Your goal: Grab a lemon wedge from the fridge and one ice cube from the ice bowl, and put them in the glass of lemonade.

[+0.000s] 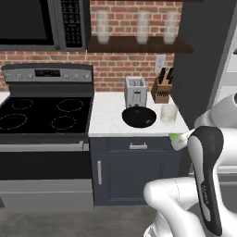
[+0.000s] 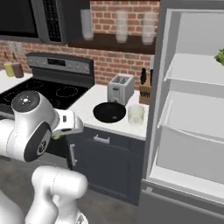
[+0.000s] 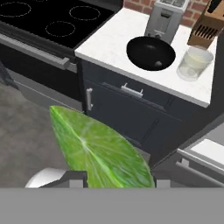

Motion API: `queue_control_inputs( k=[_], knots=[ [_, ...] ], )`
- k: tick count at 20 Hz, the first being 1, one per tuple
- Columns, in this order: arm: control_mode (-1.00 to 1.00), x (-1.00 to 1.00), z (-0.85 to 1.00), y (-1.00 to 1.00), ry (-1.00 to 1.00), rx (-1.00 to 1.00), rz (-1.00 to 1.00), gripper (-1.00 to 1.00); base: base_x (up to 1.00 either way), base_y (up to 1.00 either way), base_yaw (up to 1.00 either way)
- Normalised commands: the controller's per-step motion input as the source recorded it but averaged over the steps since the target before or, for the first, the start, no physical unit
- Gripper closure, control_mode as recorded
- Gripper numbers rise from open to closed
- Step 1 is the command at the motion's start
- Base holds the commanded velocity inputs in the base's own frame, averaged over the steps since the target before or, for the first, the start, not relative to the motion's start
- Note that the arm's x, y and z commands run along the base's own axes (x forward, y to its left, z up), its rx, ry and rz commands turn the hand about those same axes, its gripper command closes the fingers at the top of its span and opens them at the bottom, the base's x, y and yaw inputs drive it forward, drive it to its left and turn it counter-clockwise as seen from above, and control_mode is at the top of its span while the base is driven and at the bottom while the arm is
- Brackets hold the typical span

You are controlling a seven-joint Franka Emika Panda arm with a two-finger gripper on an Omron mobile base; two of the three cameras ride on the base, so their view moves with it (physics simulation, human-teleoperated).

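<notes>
Kitchen floor below; fingers (image 3: 111,179) pinch green lemon wedge (image 3: 98,151).

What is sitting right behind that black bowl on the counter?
Directly behind the black bowl stands a silver toaster, against the brick wall. A wooden knife block stands to the toaster's right. The counter patch hidden by the bowl's far rim cannot be seen.

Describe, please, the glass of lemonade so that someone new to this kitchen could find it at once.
Start at the white counter between the black stove top and the open fridge. At its fridge end, the glass of lemonade stands just right of the ice bowl and in front of the wooden knife block. It is short, wide and clear, with pale liquid, unlike the taller frosted glasses on the shelf above.
</notes>
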Motion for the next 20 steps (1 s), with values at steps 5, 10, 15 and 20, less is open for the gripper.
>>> queue_control_inputs(
  k=[5,10,15,20],
  knots=[
    [1.00,0.00,0.00,0.00,0.00,0.00,0.00,1.00,0.84,0.04,-0.35],
    [1.00,0.00,0.00,0.00,0.00,0.00,0.00,1.00,0.73,-0.07,-0.42],
    [1.00,0.00,0.00,0.00,0.00,0.00,0.00,1.00,0.56,0.23,-0.28],
    [1.00,0.00,0.00,0.00,0.00,0.00,0.00,1.00,0.64,0.06,-0.10]
  ],
)
